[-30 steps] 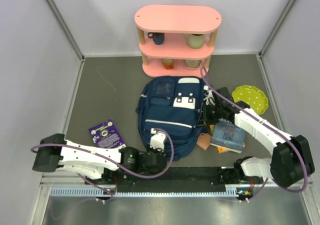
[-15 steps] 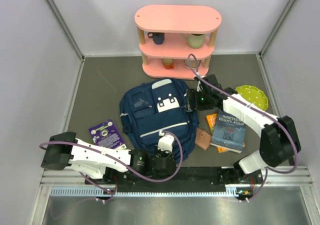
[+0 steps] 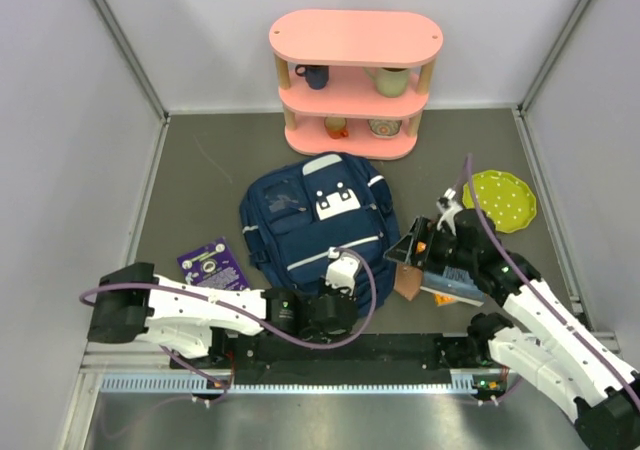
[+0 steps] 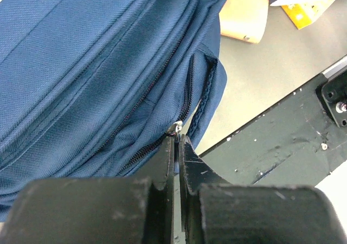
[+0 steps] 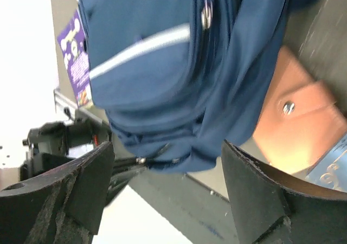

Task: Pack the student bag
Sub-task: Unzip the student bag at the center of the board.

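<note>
The student bag (image 3: 305, 220), navy with thin white stripes and a white patch, lies flat mid-table. My left gripper (image 3: 345, 288) sits at its near right corner. In the left wrist view the left gripper (image 4: 176, 141) is shut on the metal zipper pull (image 4: 174, 127) of the bag (image 4: 97, 65). My right gripper (image 3: 403, 251) hovers open just right of the bag, over a brown wallet (image 3: 407, 282). From the right wrist, the right gripper (image 5: 168, 157) holds nothing, with the bag (image 5: 173, 65) and wallet (image 5: 298, 119) beyond it.
A blue book (image 3: 455, 275) lies under the right arm, partly on an orange item. A purple booklet (image 3: 212, 265) lies left of the bag. A green dotted plate (image 3: 500, 198) is at the right. A pink shelf (image 3: 355, 35) with cups stands behind.
The right gripper opened, rose a little and turned by the bag's right edge. The bag slid left and turned. The left gripper moved right, still pinching the zipper pull.
</note>
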Motion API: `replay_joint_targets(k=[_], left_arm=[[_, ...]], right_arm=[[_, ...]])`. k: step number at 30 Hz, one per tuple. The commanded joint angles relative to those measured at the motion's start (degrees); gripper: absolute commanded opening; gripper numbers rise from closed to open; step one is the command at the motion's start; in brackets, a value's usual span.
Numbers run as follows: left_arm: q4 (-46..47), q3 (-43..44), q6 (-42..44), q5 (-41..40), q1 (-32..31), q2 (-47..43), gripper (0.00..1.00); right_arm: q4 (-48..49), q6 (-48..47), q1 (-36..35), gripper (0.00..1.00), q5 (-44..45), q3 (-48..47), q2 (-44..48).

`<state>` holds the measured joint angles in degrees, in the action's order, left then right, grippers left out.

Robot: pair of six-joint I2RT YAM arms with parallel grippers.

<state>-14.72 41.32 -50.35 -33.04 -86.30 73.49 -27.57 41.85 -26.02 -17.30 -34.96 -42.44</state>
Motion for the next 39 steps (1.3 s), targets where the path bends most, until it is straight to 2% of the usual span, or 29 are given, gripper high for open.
replay_joint_targets(k=[1, 6, 14, 21, 24, 25, 26, 27, 28, 29, 34, 39], left_arm=[[8.13, 5.86, 6.04, 0.6, 1.14, 3.05, 0.0], [9.53, 8.07, 8.33, 1.48, 1.66, 4.99, 0.0], [10.5, 7.9, 8.78, 2.54, 1.58, 4.99, 0.0], [11.21, 7.99, 8.86, 1.66, 1.66, 4.9, 0.0], [11.73, 8.34, 9.39, 1.75, 1.66, 4.99, 0.0], [11.91, 8.34, 9.74, 1.83, 1.75, 5.08, 0.0], [12.17, 8.42, 10.0, 2.01, 1.75, 5.08, 0.0], [12.17, 8.51, 10.18, 2.1, 1.75, 5.08, 0.0], [12.08, 8.6, 10.36, 2.1, 1.66, 5.08, 0.0], [11.04, 8.6, 10.27, 2.01, 1.66, 4.91, 0.0], [4.1, 6.41, 7.65, 0.34, 2.1, 2.28, 0.0], [-3.98, 0.45, 3.51, -1.68, 3.15, -5.27, 0.0]], right_arm=[[5.68, 13.25, -2.72, 0.77, -9.77, 6.83, 3.4], [9.19, 15.98, -2.72, 0.76, -9.33, 9.38, 4.12], [18.95, 16.95, -2.81, 0.68, -10.21, 9.82, -5.62], [18.96, 15.38, -4.21, 0.62, -9.25, 8.33, -9.07], [18.78, 15.02, -4.39, 0.54, -7.84, 8.94, -8.8], [18.96, 14.76, -4.48, 0.44, -7.75, 9.03, -9.15], [19.13, 14.5, -4.48, 0.41, -7.75, 8.95, -9.59], [19.48, 13.8, -4.48, 0.31, -7.58, 8.86, -10.12], [19.4, 13.18, -4.39, 0.07, -7.14, 8.51, -10.82], [19.4, 12.83, -4.39, 0.0, -6.7, 7.72, -11.17], [15.28, 5.36, -3.6, 0.0, 2.08, 2.27, -11.62], [14.65, 0.79, 2.97, 0.0, 0.52, -3.09, -15.3]])
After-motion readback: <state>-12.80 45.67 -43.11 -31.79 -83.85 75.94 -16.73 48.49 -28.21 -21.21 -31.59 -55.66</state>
